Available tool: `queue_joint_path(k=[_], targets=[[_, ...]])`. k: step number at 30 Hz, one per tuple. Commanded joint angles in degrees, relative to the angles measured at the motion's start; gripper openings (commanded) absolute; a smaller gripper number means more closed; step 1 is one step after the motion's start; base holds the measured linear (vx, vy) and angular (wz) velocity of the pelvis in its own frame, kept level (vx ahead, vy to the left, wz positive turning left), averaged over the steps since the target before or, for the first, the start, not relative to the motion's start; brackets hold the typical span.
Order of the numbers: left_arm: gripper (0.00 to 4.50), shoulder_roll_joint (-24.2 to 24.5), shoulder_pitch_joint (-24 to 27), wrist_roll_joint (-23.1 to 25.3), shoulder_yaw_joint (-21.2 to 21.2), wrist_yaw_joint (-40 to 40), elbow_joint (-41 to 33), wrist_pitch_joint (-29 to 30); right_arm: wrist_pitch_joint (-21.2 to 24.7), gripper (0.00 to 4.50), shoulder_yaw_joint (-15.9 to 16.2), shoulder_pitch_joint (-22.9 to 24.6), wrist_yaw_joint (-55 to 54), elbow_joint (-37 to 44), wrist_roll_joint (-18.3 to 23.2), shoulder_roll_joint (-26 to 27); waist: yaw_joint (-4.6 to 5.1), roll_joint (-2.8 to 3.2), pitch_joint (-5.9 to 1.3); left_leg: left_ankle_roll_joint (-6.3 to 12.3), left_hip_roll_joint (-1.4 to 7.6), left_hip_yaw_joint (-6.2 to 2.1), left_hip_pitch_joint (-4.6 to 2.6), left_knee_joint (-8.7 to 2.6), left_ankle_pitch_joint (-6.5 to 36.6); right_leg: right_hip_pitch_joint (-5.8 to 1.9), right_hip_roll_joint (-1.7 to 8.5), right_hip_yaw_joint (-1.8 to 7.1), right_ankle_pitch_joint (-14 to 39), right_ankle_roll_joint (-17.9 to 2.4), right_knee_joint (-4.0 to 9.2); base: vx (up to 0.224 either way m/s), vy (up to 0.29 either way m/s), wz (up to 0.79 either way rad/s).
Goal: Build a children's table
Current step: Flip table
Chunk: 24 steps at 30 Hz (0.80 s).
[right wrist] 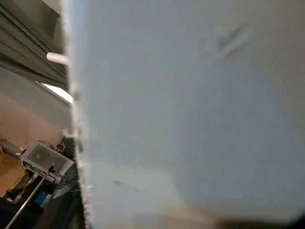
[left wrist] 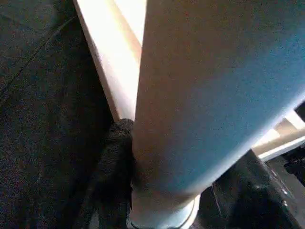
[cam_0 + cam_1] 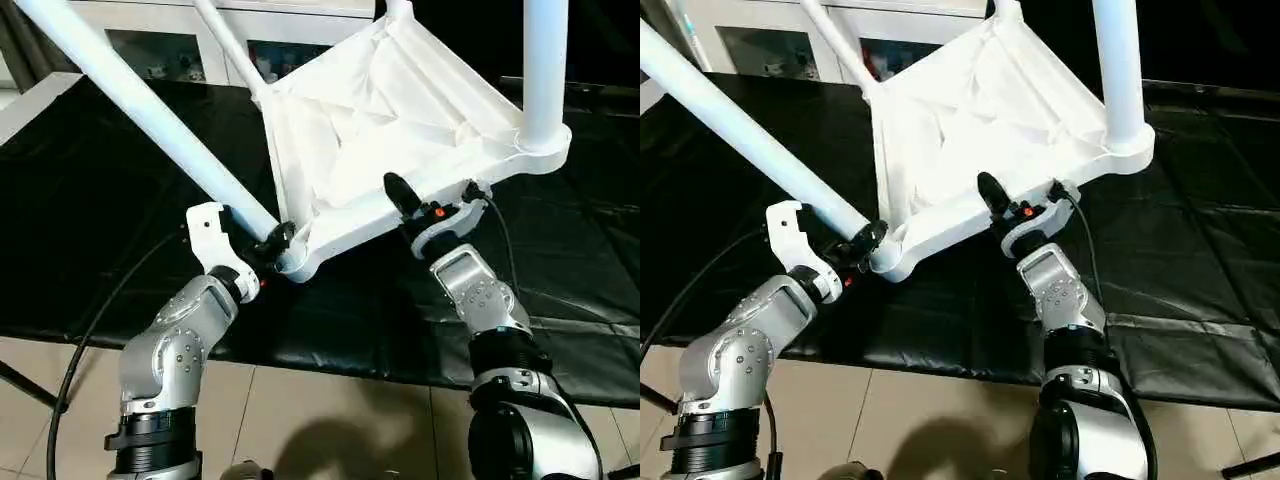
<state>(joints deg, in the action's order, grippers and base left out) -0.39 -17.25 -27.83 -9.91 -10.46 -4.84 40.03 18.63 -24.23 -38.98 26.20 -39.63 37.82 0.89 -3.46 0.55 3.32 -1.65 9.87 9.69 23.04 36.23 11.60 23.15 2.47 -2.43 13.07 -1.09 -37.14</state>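
Note:
The white children's table (image 3: 380, 110) is upside down and tilted, its ribbed underside facing me and its near corner low over the black surface. Legs stand in its sockets: a long one (image 3: 130, 100) runs up to the far left, another (image 3: 545, 70) rises at the right corner, and a third (image 3: 225, 40) sits at the back. My left gripper (image 3: 272, 240) is shut around the long leg just above the near corner socket (image 3: 295, 262); the left wrist view has a black finger (image 2: 114, 162) against that leg. My right gripper (image 3: 415, 205) clamps the top's near rim, one finger over the edge.
A black cloth (image 3: 100, 220) covers the work surface under the table. A white cabinet with glass doors (image 3: 150, 50) stands behind it. Tiled floor (image 3: 330, 420) lies between me and the cloth's front edge. A black cable (image 3: 110, 300) hangs by my left arm.

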Motion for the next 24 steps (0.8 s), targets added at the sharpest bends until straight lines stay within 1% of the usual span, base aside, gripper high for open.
queue_joint_path(k=[1, 4, 7, 10, 13, 14, 15, 16, 18, 19, 20, 22, 23, 24], targets=[[2.09, -1.0, -0.1, -2.1, 2.1, -2.2, -0.4, 0.9, 0.4, 2.54, 1.0, -2.1, 0.9, 0.9, 1.4, 0.5, -0.24, -0.77, -4.75, 7.75, 3.08, -0.66, -1.13, -3.14, -5.4, -3.59, 5.28, 2.46, -9.0, -15.1, 2.99, 0.0, 0.0, 0.0], [2.09, -0.9, 0.0, -1.8, 2.4, -2.3, -0.4, 0.8, 0.4, 2.37, 1.0, -2.1, 0.9, 1.0, 1.2, 0.5, -0.26, -0.69, -4.82, 7.88, 3.15, -0.7, -1.18, -3.1, -6.0, -3.54, 5.25, 2.44, -9.5, -15.1, 2.89, 0.0, 0.0, 0.0], [2.09, -0.4, 0.2, -1.1, 3.5, -3.0, -0.7, 0.5, 0.5, 2.25, 0.7, -2.0, 1.0, 1.3, 1.0, 0.7, -0.24, -0.76, -4.84, 8.02, 3.06, -0.66, -1.11, -3.06, -6.1, -3.61, 5.28, 2.45, -9.7, -15.1, 2.87, 0.0, 0.0, 0.0], [2.09, 0.2, 0.3, -0.4, 4.5, -3.5, -0.9, 0.2, 0.6, 2.17, 0.7, -1.8, 0.9, 1.7, 0.9, 0.7, -0.19, -0.81, -4.86, 8.15, 3.05, -0.68, -1.13, -3.05, -6.5, -3.57, 5.15, 2.39, -9.9, -15.0, 2.79, 0.0, 0.0, 0.0], [2.09, 0.5, 0.3, 0.6, 5.0, -3.2, -0.8, -0.3, 0.1, 2.12, 0.9, -1.8, 0.8, 2.1, 0.6, 0.5, -0.22, -0.73, -4.89, 8.21, 3.07, -0.66, -1.12, -2.97, -6.7, -3.59, 5.28, 2.42, -10.2, -15.1, 2.76, 0.0, 0.0, 0.0], [2.65, 0.9, 0.4, 0.6, 5.0, -3.9, -1.0, -0.6, -0.1, 2.11, 0.8, -1.9, 0.4, 2.6, 0.5, 0.3, -0.2, -0.69, -4.88, 8.23, 3.05, -0.66, -1.13, -2.98, -6.7, -3.56, 5.21, 2.41, -10.2, -15.1, 2.77, 0.0, 0.0, 0.0], [2.65, 1.2, 0.5, 0.3, 4.8, -4.3, -1.2, -0.6, -0.4, 2.11, 0.8, -1.9, 0.1, 3.0, 0.3, 0.2, -0.23, -0.66, -4.89, 8.2, 3.03, -0.66, -1.11, -2.97, -6.7, -3.58, 5.25, 2.42, -10.2, -15.1, 2.76, 0.0, 0.0, 0.0], [2.79, 1.7, 0.7, -0.1, 4.7, -5.1, -1.5, -0.3, -0.6, 2.1, 0.8, -1.9, -0.1, 3.4, 0.1, 0.0, -0.23, -0.63, -4.92, 8.17, 3.02, -0.69, -1.12, -2.98, -6.9, -3.58, 5.25, 2.4, -10.3, -15.1, 2.7, 0.0, 0.0, 0.0], [2.97, 3.9, 1.8, -1.5, 5.3, -8.2, -3.0, 0.5, -1.0, 2.09, 1.0, -1.9, -0.6, 4.6, -0.6, -0.7, -0.25, -0.52, -5.07, 8.16, 2.99, -0.71, -1.11, -2.89, -7.8, -3.53, 5.15, 2.36, -11.5, -15.3, 2.46, 0.0, 0.0, 0.0], [2.97, 4.9, 2.2, -1.6, 5.7, -9.5, -3.6, 0.6, -1.2, 2.09, 1.1, -2.0, -0.8, 5.0, -0.9, -0.9, -0.27, -0.51, -5.08, 8.28, 2.97, -0.72, -1.16, -2.86, -8.1, -3.43, 5.07, 2.31, -11.8, -15.3, 2.41, 0.0, 0.0, 0.0], [3.16, 6.4, 3.2, -1.9, 6.3, -11.4, -4.8, 0.7, -1.2, 2.09, 0.8, -2.1, -1.1, 5.7, -0.8, -1.3, -0.24, -0.46, -5.08, 8.63, 2.99, -0.7, -1.2, -2.81, -8.3, -3.37, 5.07, 2.3, -12.2, -15.4, 2.38, 0.0, 0.0, 0.0], [3.23, 7.2, 3.7, -2.0, 6.4, -12.3, -5.3, 0.7, -1.2, 2.09, 0.7, -2.2, -1.3, 6.0, -0.7, -1.4, -0.17, -0.51, -5.05, 8.69, 3.08, -0.7, -1.14, -2.9, -8.2, -3.45, 5.16, 2.33, -11.9, -15.4, 2.36, 0.0, 0.0, 0.0], [3.32, 8.7, 4.7, -2.1, 6.8, -14.2, -6.3, 0.7, -1.3, 2.08, 0.5, -2.3, -1.8, 6.6, -0.8, -1.8, -0.26, -0.42, -4.98, 8.48, 3.03, -0.67, -1.21, -2.88, -8.0, -3.32, 5.04, 2.3, -11.4, -15.3, 2.41, 0.0, 0.0, 0.0], [3.41, 10.5, 5.7, -2.1, 7.3, -16.1, -7.2, 0.7, -1.3, 2.07, 0.4, -2.4, -2.1, 7.1, -0.8, -2.2, -0.24, -0.52, -4.93, 8.27, 3.08, -0.6, -1.29, -2.97, -7.6, -3.27, 4.98, 2.3, -10.9, -15.2, 2.49, 0.0, 0.0, 0.0]])
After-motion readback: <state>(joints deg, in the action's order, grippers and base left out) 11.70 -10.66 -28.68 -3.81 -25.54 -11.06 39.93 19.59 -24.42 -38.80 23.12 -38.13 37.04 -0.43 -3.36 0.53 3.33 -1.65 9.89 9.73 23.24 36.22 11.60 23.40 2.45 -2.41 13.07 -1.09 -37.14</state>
